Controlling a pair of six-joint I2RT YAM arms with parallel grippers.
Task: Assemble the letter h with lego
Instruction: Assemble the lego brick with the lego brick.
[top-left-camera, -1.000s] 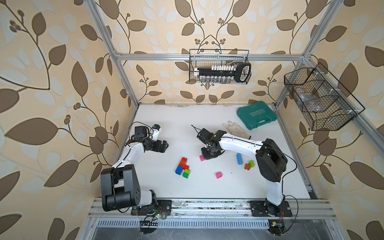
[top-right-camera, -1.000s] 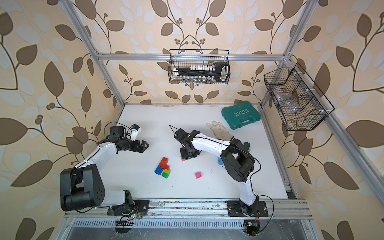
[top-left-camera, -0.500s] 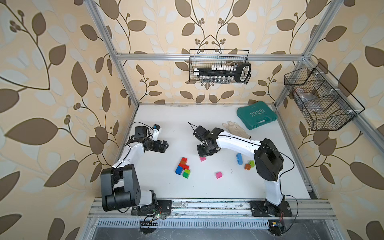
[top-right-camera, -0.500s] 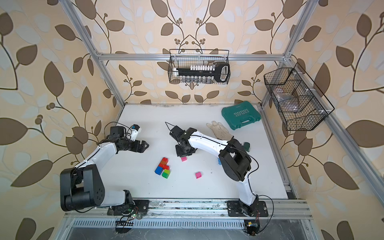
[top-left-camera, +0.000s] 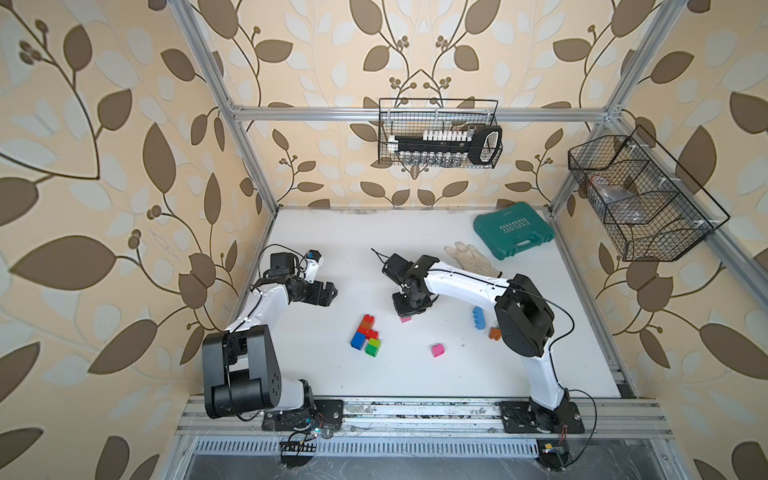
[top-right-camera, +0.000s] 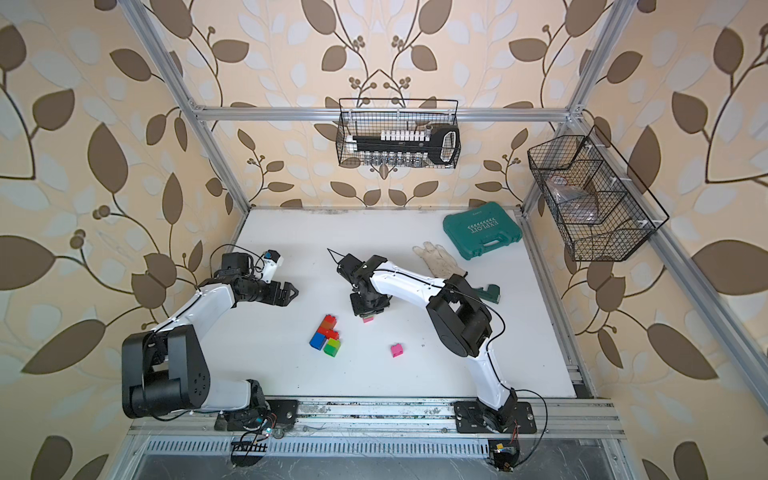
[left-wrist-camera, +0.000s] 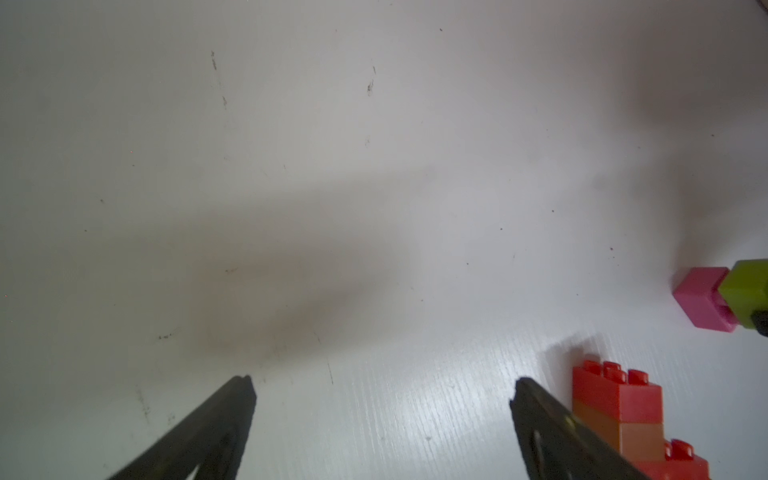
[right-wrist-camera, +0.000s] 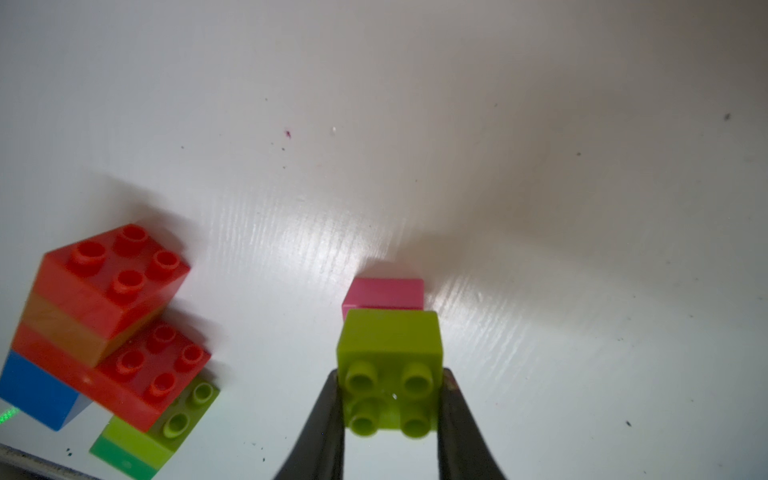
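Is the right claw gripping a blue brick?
No, the right claw is shut on a lime brick, its studs facing the wrist camera.

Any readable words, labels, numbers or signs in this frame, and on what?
"EXPLOIT", beside a row of chevrons, on the lid of the teal case; legible in both top views.
A smaller line near the case's far edge: too small to read.
The lego: no text visible.

text "EXPLOIT" | white lettering, upside down | on lid of teal case | both top views
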